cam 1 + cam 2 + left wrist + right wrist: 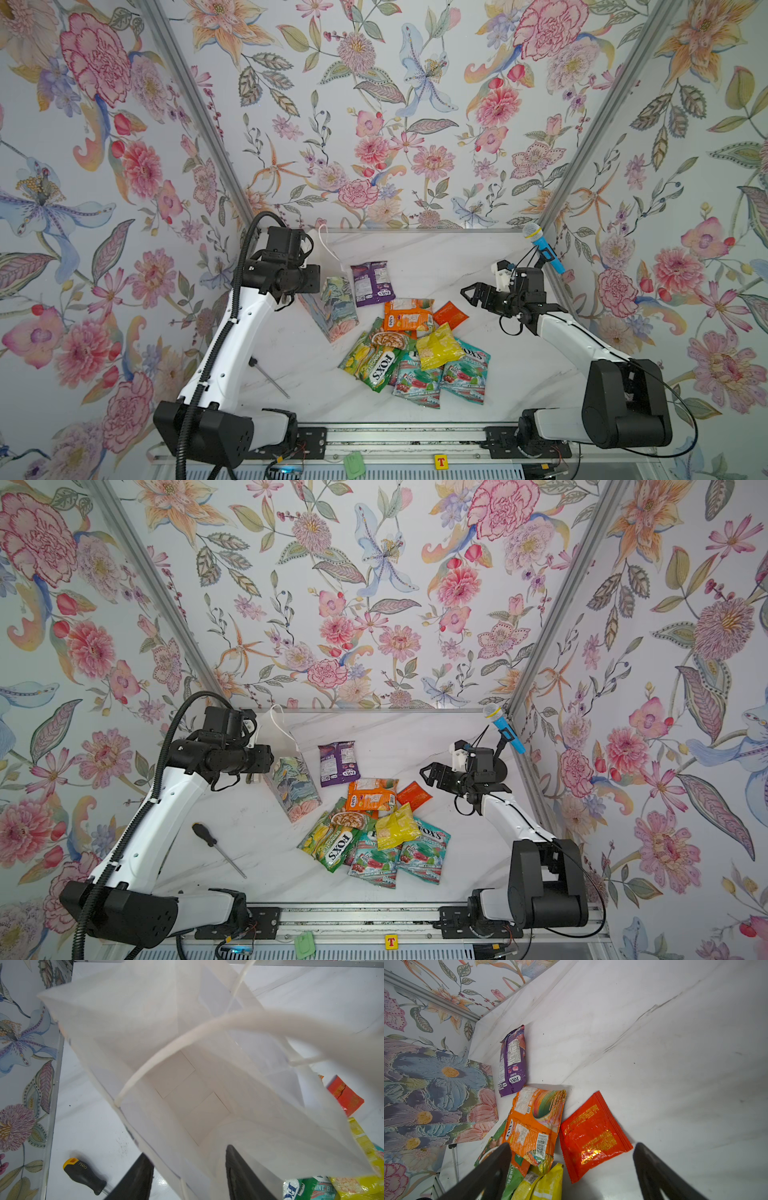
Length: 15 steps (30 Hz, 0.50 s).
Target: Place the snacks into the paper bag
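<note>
We noted the left claw [186, 1150] half-wide, astride a wall of the paper bag [338, 305], likely to steady its empty mouth. Bag stood at 10 o'clock of the snacks [411, 349] on the table [457, 266]; right claw [572, 1144] wide at 2 o'clock, ready to pick

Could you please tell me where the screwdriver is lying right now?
In a top view the screwdriver lies on the table at the left, beside the left arm, left of the snacks and nearer the front rail than the paper bag.
</note>
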Each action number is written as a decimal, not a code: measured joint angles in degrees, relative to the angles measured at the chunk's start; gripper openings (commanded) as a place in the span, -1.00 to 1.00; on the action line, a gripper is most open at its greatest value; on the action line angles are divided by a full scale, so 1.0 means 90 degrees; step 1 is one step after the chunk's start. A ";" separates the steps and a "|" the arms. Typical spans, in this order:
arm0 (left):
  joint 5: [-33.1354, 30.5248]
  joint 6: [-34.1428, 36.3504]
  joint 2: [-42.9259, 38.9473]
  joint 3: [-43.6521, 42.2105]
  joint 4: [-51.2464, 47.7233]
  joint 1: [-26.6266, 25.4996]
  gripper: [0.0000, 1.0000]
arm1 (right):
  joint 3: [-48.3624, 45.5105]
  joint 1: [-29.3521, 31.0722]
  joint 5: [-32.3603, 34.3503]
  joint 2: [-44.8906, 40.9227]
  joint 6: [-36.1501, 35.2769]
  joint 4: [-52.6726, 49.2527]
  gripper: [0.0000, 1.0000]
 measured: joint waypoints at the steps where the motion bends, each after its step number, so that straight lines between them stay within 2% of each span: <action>1: 0.0019 0.0000 0.0000 0.0000 0.0000 0.0002 -0.08 | 0.0024 0.0002 0.0000 0.0015 0.0002 0.0002 0.87; 15: 0.0189 0.0192 0.0000 0.0000 -0.0005 0.0104 -0.67 | 0.0090 0.0068 0.0005 0.0036 0.0151 0.0027 0.86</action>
